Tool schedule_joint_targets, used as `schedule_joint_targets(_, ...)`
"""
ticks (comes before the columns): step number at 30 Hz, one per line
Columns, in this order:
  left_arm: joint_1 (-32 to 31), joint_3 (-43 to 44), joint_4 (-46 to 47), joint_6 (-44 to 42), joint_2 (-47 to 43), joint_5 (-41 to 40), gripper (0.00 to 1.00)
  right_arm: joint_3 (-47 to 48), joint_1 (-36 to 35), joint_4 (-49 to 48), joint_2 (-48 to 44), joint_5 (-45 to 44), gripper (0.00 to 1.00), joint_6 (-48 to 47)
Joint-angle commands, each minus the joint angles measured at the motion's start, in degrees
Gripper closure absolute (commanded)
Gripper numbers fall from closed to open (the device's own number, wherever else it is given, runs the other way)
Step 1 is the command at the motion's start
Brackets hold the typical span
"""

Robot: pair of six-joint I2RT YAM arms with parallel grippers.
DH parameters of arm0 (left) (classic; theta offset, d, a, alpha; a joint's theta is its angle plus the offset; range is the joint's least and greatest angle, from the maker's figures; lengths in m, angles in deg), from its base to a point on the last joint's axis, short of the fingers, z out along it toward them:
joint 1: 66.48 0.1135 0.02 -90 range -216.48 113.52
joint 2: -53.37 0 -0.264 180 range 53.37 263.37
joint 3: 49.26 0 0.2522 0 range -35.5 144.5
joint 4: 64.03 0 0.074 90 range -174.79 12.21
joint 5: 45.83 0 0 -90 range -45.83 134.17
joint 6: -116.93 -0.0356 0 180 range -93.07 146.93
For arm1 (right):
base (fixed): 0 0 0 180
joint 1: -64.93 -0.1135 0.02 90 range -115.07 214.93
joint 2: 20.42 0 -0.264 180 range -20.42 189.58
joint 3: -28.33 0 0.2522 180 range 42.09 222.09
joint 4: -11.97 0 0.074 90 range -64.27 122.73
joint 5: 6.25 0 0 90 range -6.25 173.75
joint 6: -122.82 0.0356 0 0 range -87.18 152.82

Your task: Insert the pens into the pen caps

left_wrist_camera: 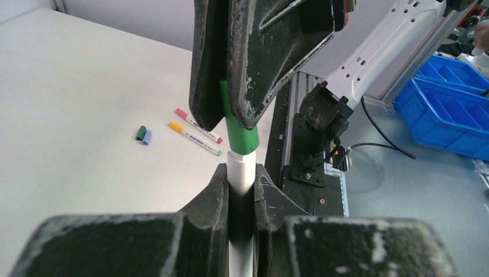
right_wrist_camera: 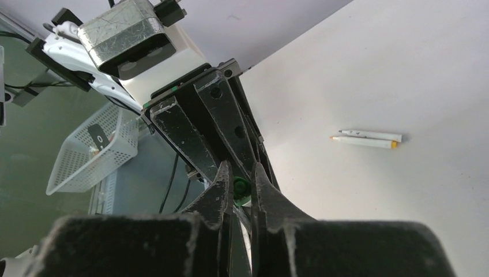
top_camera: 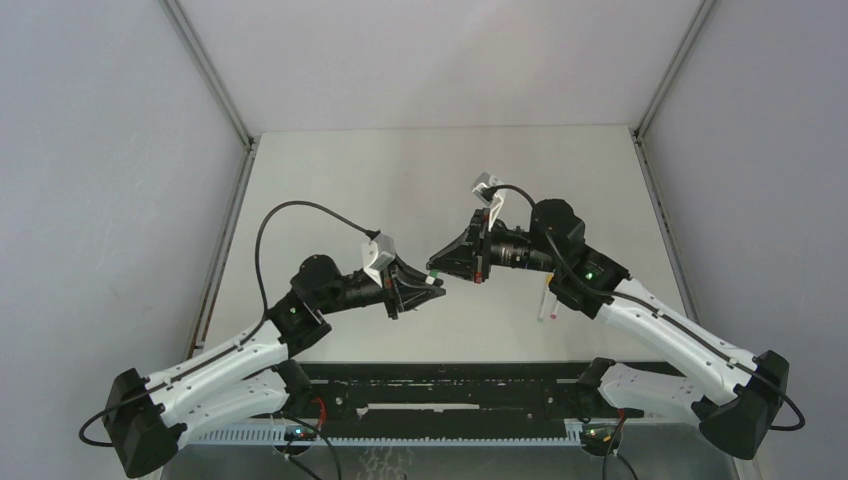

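Nearest lens: left gripper [left_wrist_camera: 240, 183] closed tight on white pen [left_wrist_camera: 241, 167], barrel crosswise between its fingers, one end toward right gripper [left_wrist_camera: 228, 118]. That one is clamped on green cap [left_wrist_camera: 241, 135]. Cap and pen coaxial, ends touching, mid-air above table [top_camera: 330, 180], between the arms. Judgement: push must follow this shared axis; seating depth not visible

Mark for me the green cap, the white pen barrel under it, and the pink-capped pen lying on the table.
green cap [left_wrist_camera: 241, 134], left wrist view, its exposed lower end.
white pen barrel [left_wrist_camera: 240, 172], left wrist view, the stretch just below the cap.
pink-capped pen [left_wrist_camera: 199, 126], left wrist view, mid-barrel.
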Motion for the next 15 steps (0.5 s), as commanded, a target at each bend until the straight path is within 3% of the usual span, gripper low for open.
schedule_joint_targets(1,0.19,2.0,-1.66,-1.82,-0.98,-3.8,1.0,3.28,-1.99,3.06,0.14,1.55,1.0,-2.57)
schedule_joint_targets(15,0.23,4.01,-3.33,-0.55,-1.61,-10.87,1.0,3.55,-7.44,8.76,4.94,-7.22,1.0,1.21)
